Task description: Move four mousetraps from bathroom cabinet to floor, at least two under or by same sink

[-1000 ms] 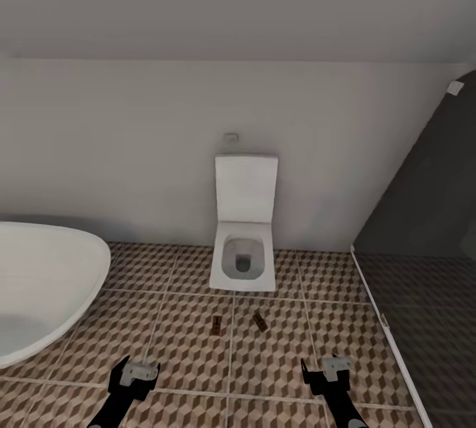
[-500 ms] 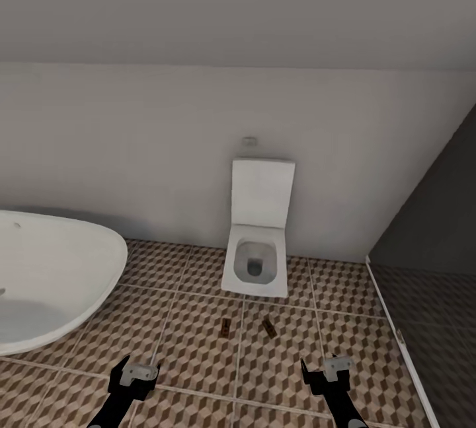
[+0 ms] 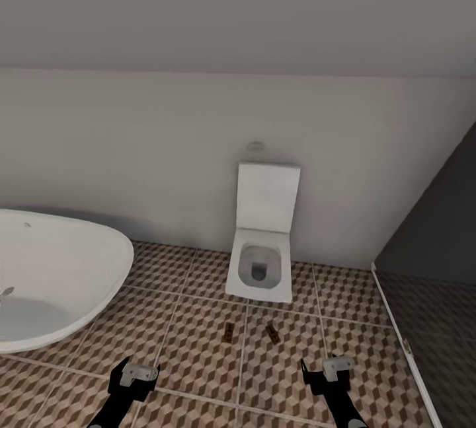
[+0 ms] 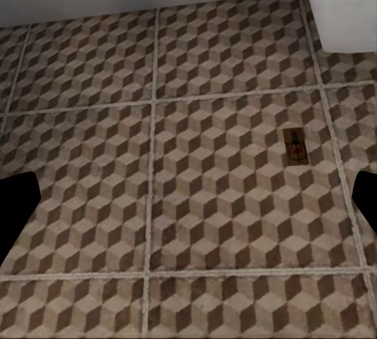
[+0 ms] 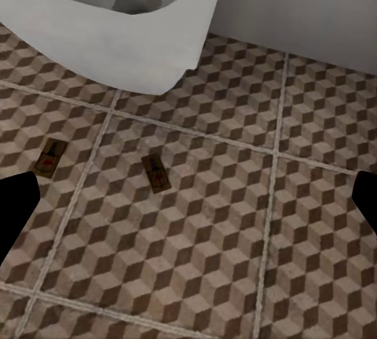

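meanwhile two mousetraps (image 3: 229, 331) (image 3: 271, 332) on bathroom floor (image 3: 198, 355) before toilet (image 3: 262, 263), both grippers (image 3: 135, 374) (image 3: 330, 370) spread, empty

No lettering, label, brand or number can be read on anything in this bathroom.

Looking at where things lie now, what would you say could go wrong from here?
Two mousetraps lie on the bathroom floor before the toilet, with no sink in sight, so the sink condition may fail. Both the left gripper and the right gripper look empty, and driving forward could run the traps over.
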Controlling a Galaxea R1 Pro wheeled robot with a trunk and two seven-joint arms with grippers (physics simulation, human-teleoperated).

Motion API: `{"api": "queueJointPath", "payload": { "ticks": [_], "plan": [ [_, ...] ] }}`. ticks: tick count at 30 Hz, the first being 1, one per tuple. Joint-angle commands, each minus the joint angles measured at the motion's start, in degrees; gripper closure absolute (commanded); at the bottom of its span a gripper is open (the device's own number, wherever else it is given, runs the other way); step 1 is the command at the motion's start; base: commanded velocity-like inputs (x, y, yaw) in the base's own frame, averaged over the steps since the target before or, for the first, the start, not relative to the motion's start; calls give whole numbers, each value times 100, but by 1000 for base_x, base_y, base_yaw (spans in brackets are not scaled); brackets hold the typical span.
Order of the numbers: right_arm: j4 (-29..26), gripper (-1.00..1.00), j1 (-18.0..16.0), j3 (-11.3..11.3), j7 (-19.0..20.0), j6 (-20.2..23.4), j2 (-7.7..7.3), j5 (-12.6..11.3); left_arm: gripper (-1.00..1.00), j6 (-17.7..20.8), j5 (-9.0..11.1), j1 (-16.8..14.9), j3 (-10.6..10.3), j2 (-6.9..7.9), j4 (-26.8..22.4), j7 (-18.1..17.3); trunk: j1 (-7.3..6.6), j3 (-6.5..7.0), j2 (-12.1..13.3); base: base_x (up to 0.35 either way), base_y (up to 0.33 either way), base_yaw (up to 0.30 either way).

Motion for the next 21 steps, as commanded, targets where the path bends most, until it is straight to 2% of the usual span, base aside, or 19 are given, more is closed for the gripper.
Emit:
{"api": "queueJointPath", "payload": {
  "ticks": [1,3,7,21],
  "plan": [
    [3,-100,-6,52,-9,-16,0,-55,-100,28,58,-4,-46,-3,12,-28,3,-1,-10,0,0,11],
    [3,-100,-4,52,-9,-17,0,-55,-100,247,58,-4,-46,-4,10,-34,3,17,-10,0,0,6],
    [3,-100,-4,52,-9,-15,0,-55,-100,341,58,-4,-46,-4,6,-36,3,54,-10,0,0,2],
    [3,-100,-4,52,-9,-17,0,-55,-100,388,58,-4,-46,-4,4,-37,3,182,-10,0,0,0]
  ]
}}
